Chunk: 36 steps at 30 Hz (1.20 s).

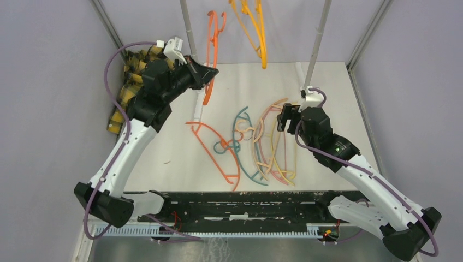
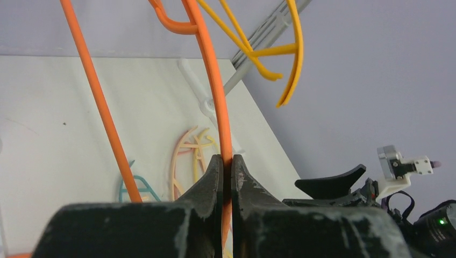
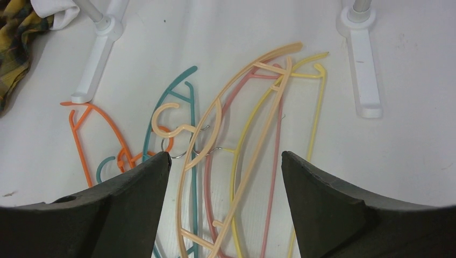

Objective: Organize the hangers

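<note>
Fingers of the left gripper (image 2: 227,161) pinch an orange hanger (image 2: 215,91) raised beside the hanging yellow-orange hangers (image 2: 279,54), while the right gripper (image 3: 226,161), fingers spread, hovers directly above the loose hangers (image 3: 253,134) on the table (image 3: 408,107), their long axes running near-to-far.

Setting: robotics lab test cell. Evidence: bare white tabletop (image 1: 164,147) boxed in by plain lilac-grey panels (image 1: 49,82) on metal corner struts (image 1: 108,24). Left arm (image 1: 123,158) and right arm (image 1: 360,174) bolted at a scuffed black mounting rail (image 1: 245,204). Purple cabling (image 1: 107,70) runs exposed.
</note>
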Tool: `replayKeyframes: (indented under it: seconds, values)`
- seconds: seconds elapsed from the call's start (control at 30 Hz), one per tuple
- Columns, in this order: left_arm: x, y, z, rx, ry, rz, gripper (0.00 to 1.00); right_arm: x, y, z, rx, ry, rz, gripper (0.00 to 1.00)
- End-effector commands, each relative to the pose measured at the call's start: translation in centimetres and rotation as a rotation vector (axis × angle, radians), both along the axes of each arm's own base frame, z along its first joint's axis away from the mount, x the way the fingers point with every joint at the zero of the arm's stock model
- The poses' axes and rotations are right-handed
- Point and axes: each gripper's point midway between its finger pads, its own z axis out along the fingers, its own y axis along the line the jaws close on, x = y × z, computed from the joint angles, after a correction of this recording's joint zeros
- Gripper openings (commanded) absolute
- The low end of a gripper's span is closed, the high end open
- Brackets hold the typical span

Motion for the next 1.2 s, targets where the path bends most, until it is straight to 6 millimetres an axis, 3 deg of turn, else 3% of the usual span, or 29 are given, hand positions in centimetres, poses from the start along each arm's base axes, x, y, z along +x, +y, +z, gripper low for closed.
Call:
replayKeyframes:
  seconds: [0.0,0.27,0.53,0.8,1.03,1.17]
  values:
    - [0.1,-1.9,6.3,-0.124,-0.129,-0.115,0.03,0.3,-0.7,3.4,0.004,-0.079,-0.025,0.84]
    - [-0.2,-2.8,10.1,-0.225,-0.185,-0.198,0.03,0.7,-1.2,3.7,-0.033,-0.093,-0.046,0.85]
    - [2.8,-1.3,10.5,-0.256,-0.149,-0.085,0.03,1.2,-0.7,3.5,-0.044,-0.086,-0.039,0.86]
    - [5.6,-1.2,11.1,-0.284,-0.140,-0.024,0.03,1.6,-0.8,4.2,-0.053,-0.105,-0.047,0.86]
    - [7.8,-1.9,10.0,-0.282,-0.049,-0.006,0.03,1.8,-0.9,3.9,-0.068,-0.099,-0.057,0.87]
    - [9.0,-1.9,8.1,-0.242,0.015,0.028,0.03,1.9,-1.0,3.6,-0.072,-0.097,-0.062,0.87]
